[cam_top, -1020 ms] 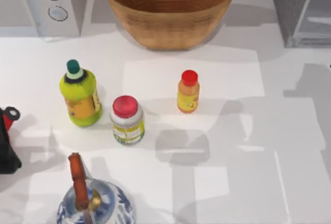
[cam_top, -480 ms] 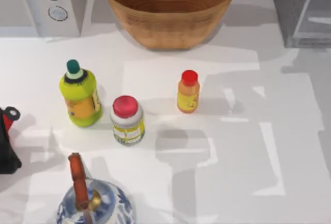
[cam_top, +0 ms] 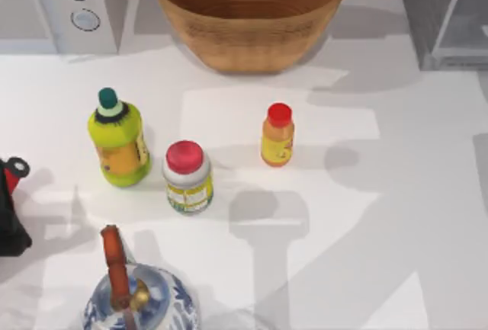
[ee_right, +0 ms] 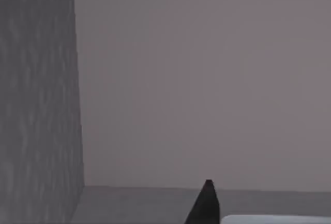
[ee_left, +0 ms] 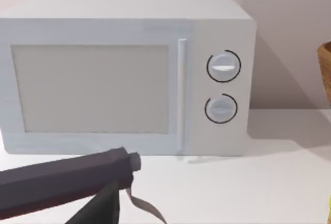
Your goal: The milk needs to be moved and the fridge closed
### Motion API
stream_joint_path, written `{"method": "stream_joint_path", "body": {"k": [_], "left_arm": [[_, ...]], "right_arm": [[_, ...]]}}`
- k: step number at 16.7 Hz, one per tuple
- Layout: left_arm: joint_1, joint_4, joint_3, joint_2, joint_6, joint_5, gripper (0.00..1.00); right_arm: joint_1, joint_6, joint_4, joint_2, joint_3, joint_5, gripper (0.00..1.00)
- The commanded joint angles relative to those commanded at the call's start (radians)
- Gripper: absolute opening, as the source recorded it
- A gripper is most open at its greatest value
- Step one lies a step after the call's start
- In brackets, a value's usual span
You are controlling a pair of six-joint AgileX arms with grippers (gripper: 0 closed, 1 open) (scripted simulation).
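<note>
Nearest the camera in the top view, a blue-and-white teapot [cam_top: 141, 303] sits at the table's [cam_top: 396, 216] front left. Behind it stand a red-capped jar [cam_top: 187, 177], a green bottle [cam_top: 118, 141] and an orange bottle [cam_top: 277, 135]. A dark object [cam_top: 11, 216] lies at the left edge. At the rear are a microwave [cam_top: 65, 2], a wicker basket [cam_top: 250, 10] and, at the far right corner, the fridge [cam_top: 442, 11].

The left wrist view faces the microwave [ee_left: 124, 74]; whether that gripper is open or closed cannot be determined. The right wrist view shows a speckled fridge wall [ee_right: 39, 100], one dark fingertip [ee_right: 205, 206] and a pale edge beside it; gripper state and milk position cannot be determined.
</note>
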Motion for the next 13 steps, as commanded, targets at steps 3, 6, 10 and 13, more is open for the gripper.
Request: {"method": "stream_joint_path", "body": {"k": [3, 6, 10, 13], "left_arm": [[0.000, 0.000, 0.000, 0.000, 0.000, 0.000, 1.00], [0.000, 0.000, 0.000, 0.000, 0.000, 0.000, 1.00], [0.000, 0.000, 0.000, 0.000, 0.000, 0.000, 1.00], [0.000, 0.000, 0.000, 0.000, 0.000, 0.000, 1.00]], "right_arm": [[-0.034, 0.005, -0.053, 0.131, 0.102, -0.030, 0.00], [-0.046, 0.007, -0.077, 0.177, 0.136, -0.042, 0.00], [-0.041, 0.008, -0.075, 0.174, 0.131, -0.041, 0.00], [-0.045, 0.008, -0.077, 0.176, 0.135, -0.042, 0.00]]}}
